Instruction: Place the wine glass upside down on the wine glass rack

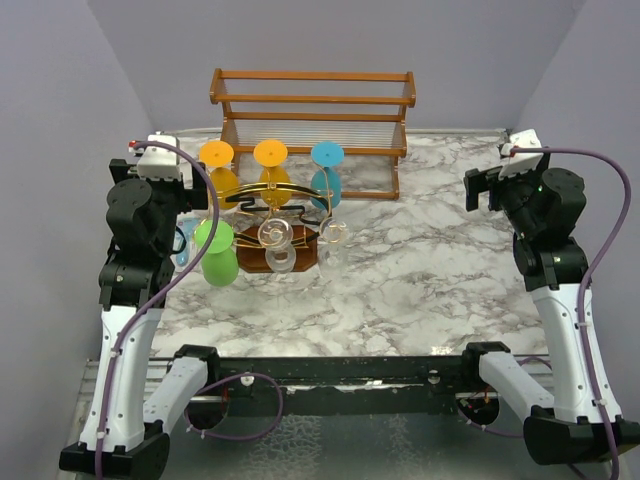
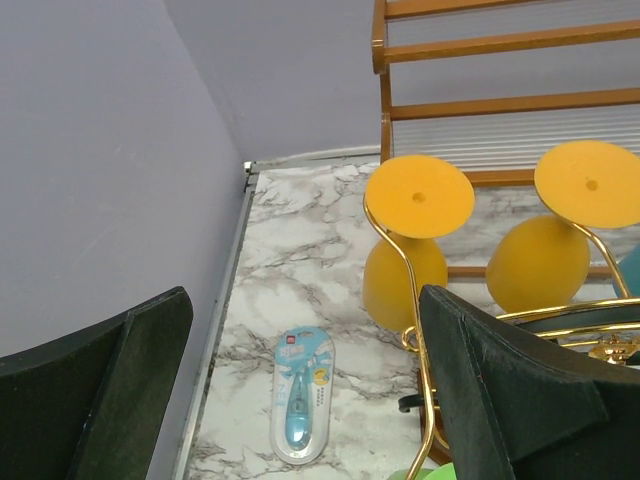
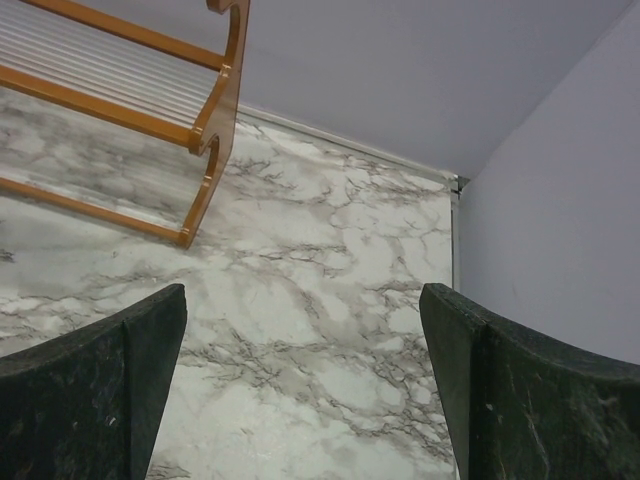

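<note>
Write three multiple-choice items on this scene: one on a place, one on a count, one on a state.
1. Where is the blue packet?
A) far right
B) on the table, left of the rack
C) atop the rack

2. How many orange glasses hang on the rack?
A) one
B) two
C) four

3. How is the right claw?
A) open, empty
B) shut, empty
C) shut on the rack

Answers:
1 B: it lies flat on the marble near the left wall.
2 B: two orange bases show above the gold wire.
3 A: only table shows between its spread fingers.
</note>
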